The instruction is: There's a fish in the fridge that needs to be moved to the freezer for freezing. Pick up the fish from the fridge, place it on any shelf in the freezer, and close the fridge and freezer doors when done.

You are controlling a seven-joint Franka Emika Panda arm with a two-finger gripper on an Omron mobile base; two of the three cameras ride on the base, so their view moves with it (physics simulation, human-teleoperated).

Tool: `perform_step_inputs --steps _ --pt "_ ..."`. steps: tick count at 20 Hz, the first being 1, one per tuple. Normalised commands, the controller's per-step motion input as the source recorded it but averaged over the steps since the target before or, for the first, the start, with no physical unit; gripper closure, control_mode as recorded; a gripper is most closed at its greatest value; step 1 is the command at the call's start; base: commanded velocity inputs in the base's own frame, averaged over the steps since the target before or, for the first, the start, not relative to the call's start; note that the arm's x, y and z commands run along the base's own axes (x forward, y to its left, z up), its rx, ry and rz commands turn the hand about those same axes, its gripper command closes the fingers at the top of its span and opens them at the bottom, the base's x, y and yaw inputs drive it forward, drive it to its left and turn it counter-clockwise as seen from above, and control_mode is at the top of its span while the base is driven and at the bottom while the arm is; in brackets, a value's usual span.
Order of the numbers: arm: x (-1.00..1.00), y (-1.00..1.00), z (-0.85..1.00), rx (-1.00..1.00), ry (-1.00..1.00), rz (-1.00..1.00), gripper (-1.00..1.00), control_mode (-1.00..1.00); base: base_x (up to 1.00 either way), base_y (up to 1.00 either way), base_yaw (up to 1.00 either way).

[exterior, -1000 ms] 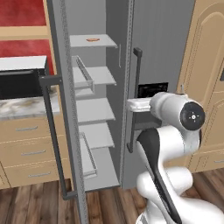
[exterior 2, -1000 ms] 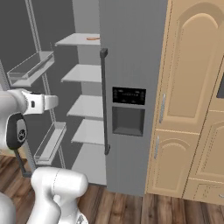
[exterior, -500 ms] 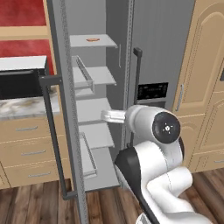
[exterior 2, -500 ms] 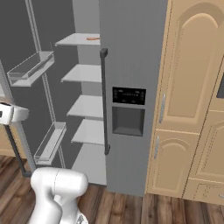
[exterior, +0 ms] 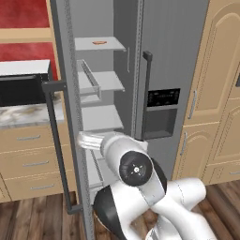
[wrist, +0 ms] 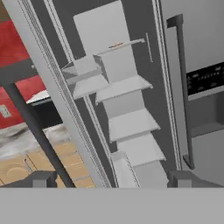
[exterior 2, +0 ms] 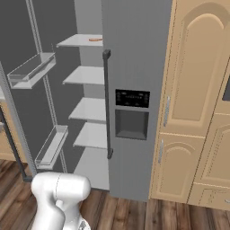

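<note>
Fish not discernible. Fridge (exterior 2: 90, 108) stands open, its door (exterior: 65, 117) swung out; an orange-pink piece (exterior: 98, 42) lies on the top shelf (exterior: 96, 44). Freezer door (exterior 2: 134, 90) closed. Claw (wrist: 109, 178) released, grasping nothing, facing the shelves.

My views are evenly, softly lit, rendered without glare; shadows are faint, edges slightly coarse, nothing blurred anywhere.

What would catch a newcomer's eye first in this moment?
The wide fridge door stands swung open, baring a stack of pale grey shelves. A small flat orange-pink piece lies on the top shelf. Beside the shelves, the narrower door with the black dispenser panel is shut, and the white arm looms in the left base view's foreground.
</note>
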Motion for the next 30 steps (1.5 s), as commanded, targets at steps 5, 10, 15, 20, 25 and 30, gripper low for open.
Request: perform_step_inputs --steps 5,10,15,20,25,30 --pt "0.11 0.84 -0.43 0.00 -0.05 -0.06 -1.00 -1.00 0.00 0.00 0.00" --pt "0.29 0.71 -0.44 0.00 -0.01 -0.09 -1.00 -1.00 0.00 0.00 0.00" --pt "0.29 0.66 -0.55 -0.09 -0.02 -0.07 -1.00 -1.00 0.00 0.00 0.00" --pt "0.07 0.43 -0.23 -0.10 0.00 -0.04 -1.00 -1.00 0.00 0.00 0.00" --pt "0.19 0.07 -0.18 -0.03 0.00 0.00 -1.00 -1.00 0.00 0.00 0.00" --pt "0.54 0.00 -0.57 -0.09 0.00 0.00 -1.00 -1.00 0.00 0.00 0.00"
